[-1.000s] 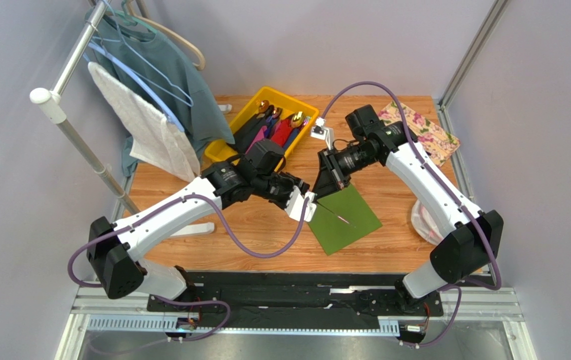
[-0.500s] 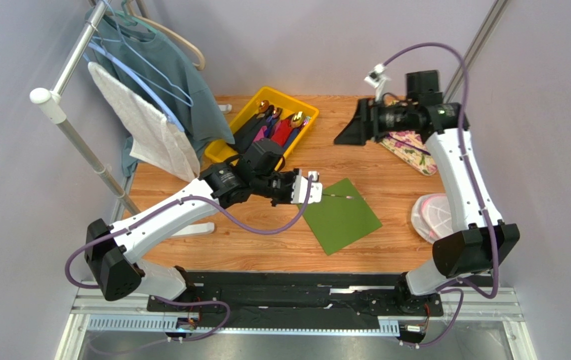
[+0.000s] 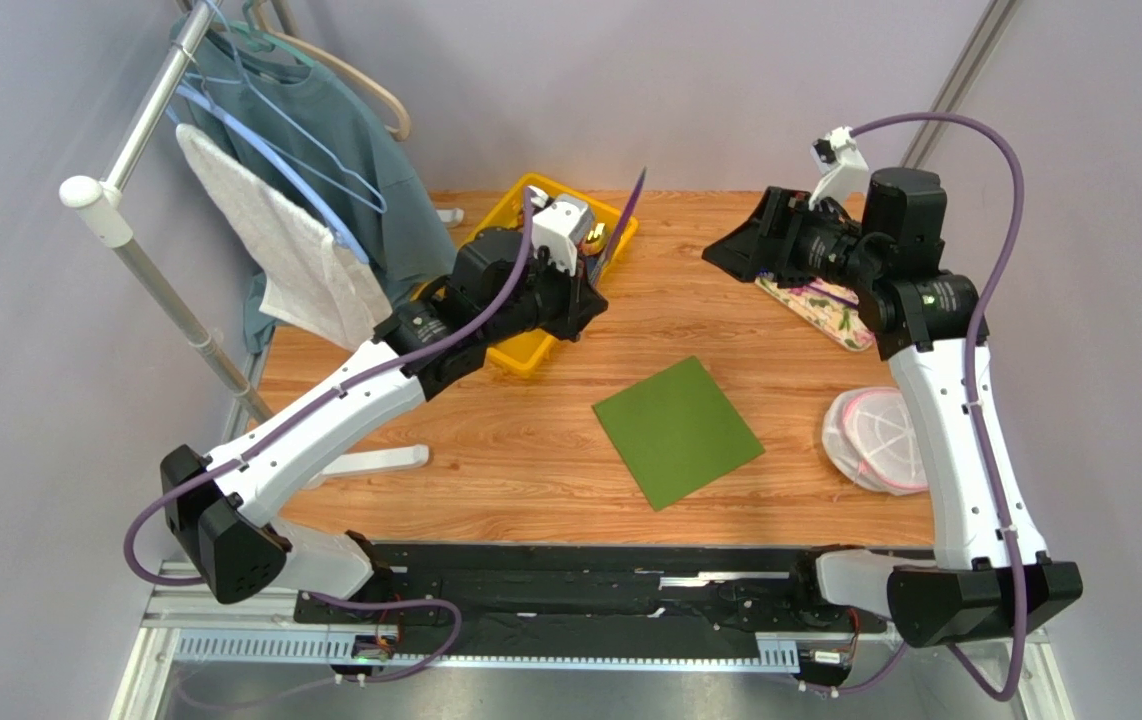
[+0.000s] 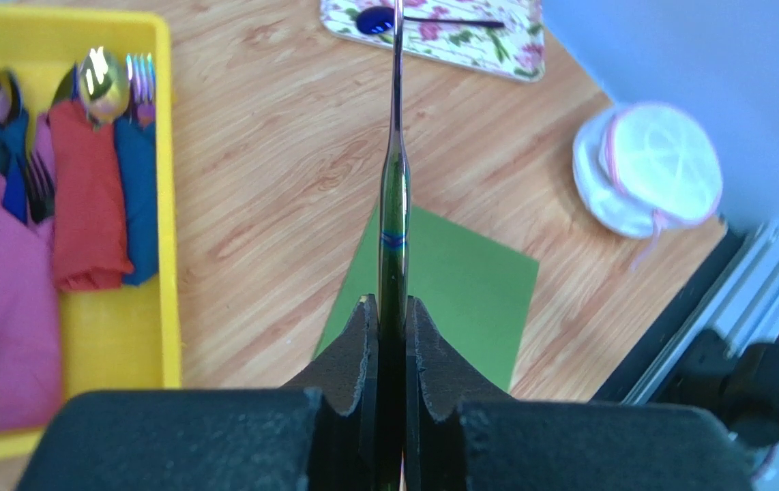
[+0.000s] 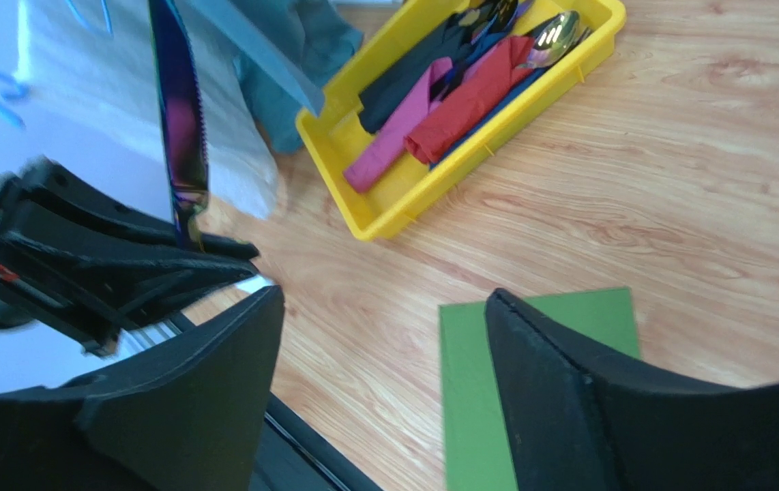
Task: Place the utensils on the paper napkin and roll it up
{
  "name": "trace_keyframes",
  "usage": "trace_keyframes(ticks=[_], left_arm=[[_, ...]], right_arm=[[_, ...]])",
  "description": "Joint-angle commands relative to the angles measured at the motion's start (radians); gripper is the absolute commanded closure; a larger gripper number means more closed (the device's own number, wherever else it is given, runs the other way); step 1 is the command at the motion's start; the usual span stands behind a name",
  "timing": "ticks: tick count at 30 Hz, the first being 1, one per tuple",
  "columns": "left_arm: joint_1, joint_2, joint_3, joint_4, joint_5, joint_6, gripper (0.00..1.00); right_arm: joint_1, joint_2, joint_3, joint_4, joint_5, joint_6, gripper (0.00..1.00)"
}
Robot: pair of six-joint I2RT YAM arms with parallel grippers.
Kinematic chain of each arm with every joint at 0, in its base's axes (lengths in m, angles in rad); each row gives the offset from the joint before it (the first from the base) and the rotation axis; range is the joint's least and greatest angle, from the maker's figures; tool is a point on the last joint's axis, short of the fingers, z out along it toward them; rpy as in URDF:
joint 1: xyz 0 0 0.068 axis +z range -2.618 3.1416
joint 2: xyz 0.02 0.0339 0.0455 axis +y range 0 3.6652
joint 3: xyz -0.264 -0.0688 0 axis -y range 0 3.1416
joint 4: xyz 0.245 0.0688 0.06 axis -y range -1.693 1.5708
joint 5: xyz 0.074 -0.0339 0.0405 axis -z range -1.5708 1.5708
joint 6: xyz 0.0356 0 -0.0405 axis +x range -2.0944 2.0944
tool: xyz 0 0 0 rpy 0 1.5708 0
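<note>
Left jaws are clamped on a knife (image 5: 180, 123) at its handle end, blade upright, above the tray (image 4: 168, 205), apparently for carrying to the napkin (image 3: 678, 432). The napkin lies flat and bare on the desk (image 3: 517, 465). Right jaws stand apart, empty.

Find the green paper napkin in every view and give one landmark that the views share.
Top external: the paper napkin lies flat, just right of centre.
Left wrist: lower centre, behind the knife.
Right wrist: bottom centre, partly hidden.
Shared landmark: the yellow tray, up-left of the napkin in all three views.
</note>
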Motion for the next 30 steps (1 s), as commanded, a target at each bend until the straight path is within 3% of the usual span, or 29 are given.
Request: trace_keyframes(ticks=[1,6,13,30], left_arm=[[-0.004,0.033,0.030,0.068,-0.160,-0.240,1.00],[-0.003,0.066,0.015,0.093,-0.151,-0.326,1.00],[0.000,0.114,0.011,0.179,-0.033,-0.418,1.00],[0.000,0.108,-0.029,0.183,-0.003,-0.448,1.00]], right_arm=[[0.001,-0.012,-0.050,0.122,0.093,0.248,0.27],[0.049,0.027,-0.052,0.154,0.106,0.359,0.27],[0.176,0.113,0.005,0.151,0.185,0.350,0.27],[0.305,0.236,0.100,0.159,0.242,0.341,0.41]])
